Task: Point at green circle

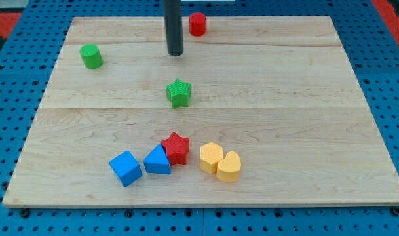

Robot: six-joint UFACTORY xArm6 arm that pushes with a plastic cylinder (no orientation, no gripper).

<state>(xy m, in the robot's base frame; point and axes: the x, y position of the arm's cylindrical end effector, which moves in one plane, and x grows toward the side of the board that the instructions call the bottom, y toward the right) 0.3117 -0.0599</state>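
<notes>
Your rod comes straight down from the view's top, upright with no visible lean, and my tip (176,54) sits on the board (304,78) in its upper middle part. Only the rod's lower stretch shows; the rest of the arm is cut off by the frame. It's just a bare rod end, so there's nothing to clench or release and it isn't holding or touching any block.

The green circle (91,56) is over at the view's upper left, near the board's left edge, at about the same height in the view as my tip but well apart from it, with bare wood between them.

Closest to my tip is the red cylinder (197,23), just up and to the right by the top edge, near but apart. The green star (178,93) sits below my tip, near the board's centre, also clear of it.

Everything else is bunched near the bottom edge: blue cube (126,168) on the left, then blue triangle (158,160), which looks to be touching the red star (175,147), then the two yellow blocks, yellow hexagon (211,157) and yellow heart (229,166), right against each other.
</notes>
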